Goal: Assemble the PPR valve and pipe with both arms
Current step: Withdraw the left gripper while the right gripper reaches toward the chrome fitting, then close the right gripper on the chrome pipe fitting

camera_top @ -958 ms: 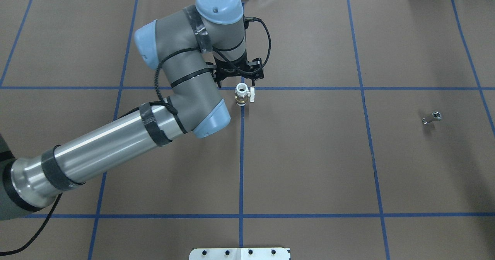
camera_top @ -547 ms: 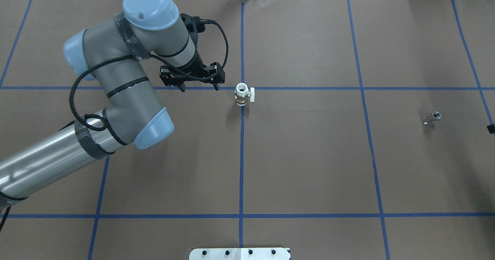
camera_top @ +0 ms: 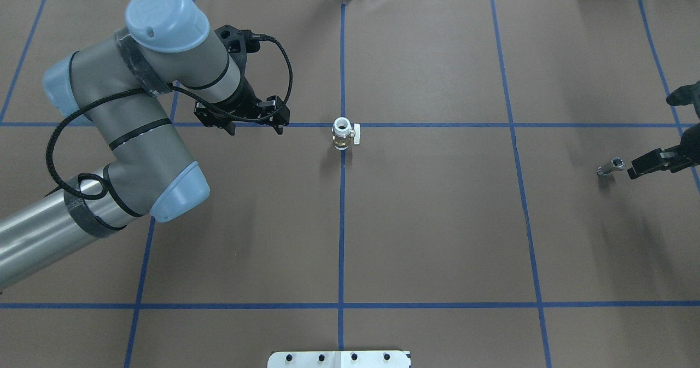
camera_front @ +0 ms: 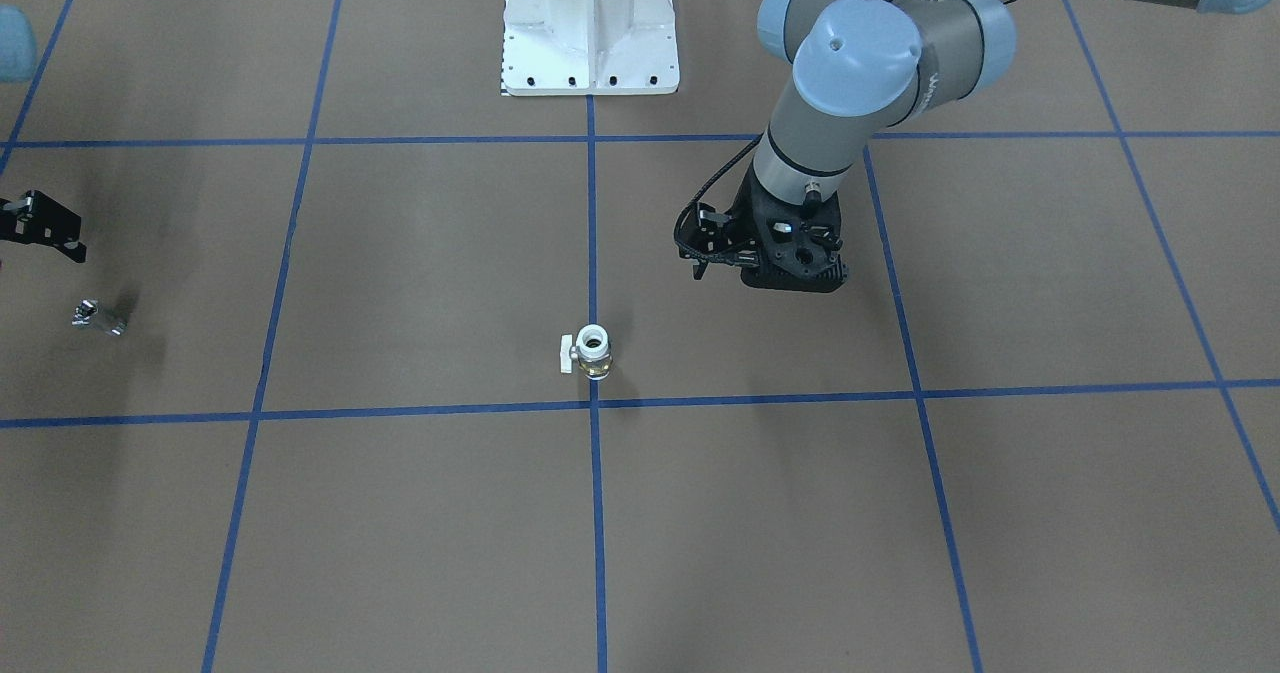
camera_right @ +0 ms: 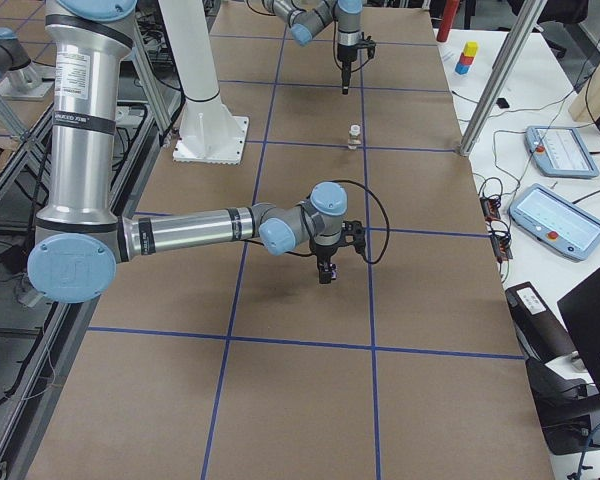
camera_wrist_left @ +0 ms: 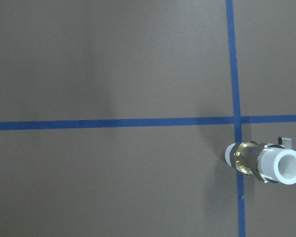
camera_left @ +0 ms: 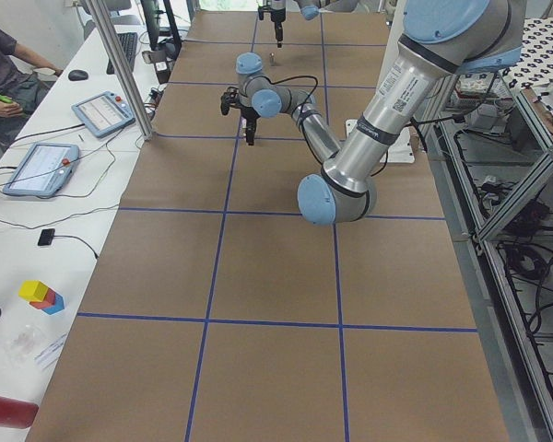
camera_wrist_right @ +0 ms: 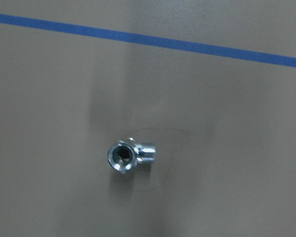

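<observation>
The PPR valve (camera_top: 342, 134) stands upright on the brown table at a crossing of blue tape lines; it also shows in the front view (camera_front: 592, 350) and at the right edge of the left wrist view (camera_wrist_left: 266, 163). My left gripper (camera_top: 255, 128) is open and empty, well to the left of the valve. The pipe, a small chrome elbow (camera_top: 611, 166), lies at the far right and shows in the right wrist view (camera_wrist_right: 130, 155). My right gripper (camera_top: 654, 134) comes in at the right edge, just right of the pipe, with its jaws apart and empty.
The white bolted pedestal (camera_front: 590, 23) stands at the robot's side of the table. Blue tape lines (camera_top: 437, 124) divide the brown mat. Side desks with tablets (camera_left: 37, 166) and a metal post (camera_left: 120, 64) border the far edge.
My left arm has swung left, away from the valve, which stays upright. My right gripper has come in from the right edge and now hangs next to the pipe.
</observation>
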